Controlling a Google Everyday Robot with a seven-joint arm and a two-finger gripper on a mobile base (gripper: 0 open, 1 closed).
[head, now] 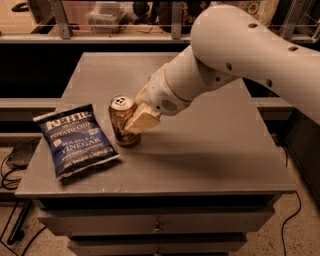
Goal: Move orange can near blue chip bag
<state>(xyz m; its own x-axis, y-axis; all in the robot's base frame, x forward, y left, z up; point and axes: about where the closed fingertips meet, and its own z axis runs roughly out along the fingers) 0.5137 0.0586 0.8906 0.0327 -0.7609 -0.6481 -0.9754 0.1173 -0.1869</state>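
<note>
The orange can [120, 119] stands upright on the grey table [200, 150], just right of the blue chip bag [75, 139], which lies flat at the front left. My gripper [136, 117] is opening around the can from its right side, one cream finger [142, 120] across the can's front. The white arm reaches in from the upper right. A narrow gap separates the can from the bag's right edge.
The table has drawers below its front edge [155, 190]. A shelf and railing with clutter run behind the table [115, 15]. Cables lie on the floor at the left [12, 170].
</note>
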